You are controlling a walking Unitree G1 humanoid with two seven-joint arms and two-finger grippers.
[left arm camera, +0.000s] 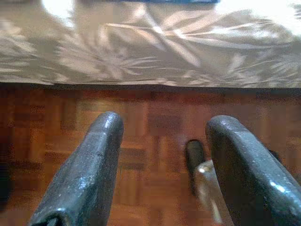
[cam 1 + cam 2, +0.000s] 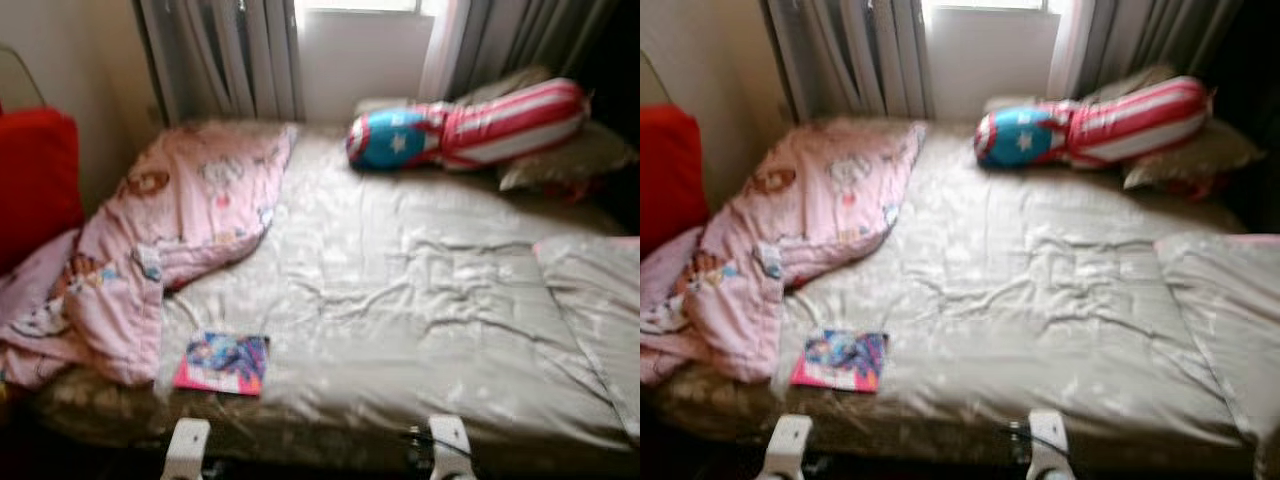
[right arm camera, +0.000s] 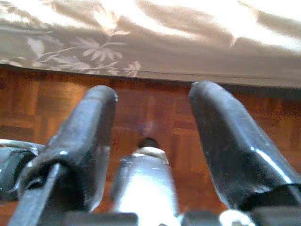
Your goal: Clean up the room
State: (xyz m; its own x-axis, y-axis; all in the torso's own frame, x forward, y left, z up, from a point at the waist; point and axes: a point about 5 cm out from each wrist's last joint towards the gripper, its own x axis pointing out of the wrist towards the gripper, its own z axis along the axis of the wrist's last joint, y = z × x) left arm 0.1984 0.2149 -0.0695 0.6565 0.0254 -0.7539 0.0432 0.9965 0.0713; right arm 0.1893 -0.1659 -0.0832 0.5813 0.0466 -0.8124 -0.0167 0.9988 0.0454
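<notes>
Below bed edge (image 1: 150, 80): parquet floor (image 1: 150, 132), left claw (image 1: 162, 165) open.

Home bedroom. Bed (image 2: 400, 300) with beige floral sheet fills frame centre; crumpled pink cartoon blanket (image 2: 170, 230) at left, star-and-stripe bolster (image 2: 470, 125) and pillows (image 2: 565, 160) upper right. Curtains (image 2: 220, 55) and window (image 2: 360, 5) along top. Kids' book (image 2: 222, 363) lower left on the bed. Parquet floor (image 1: 141, 141) in wrist views.
</notes>
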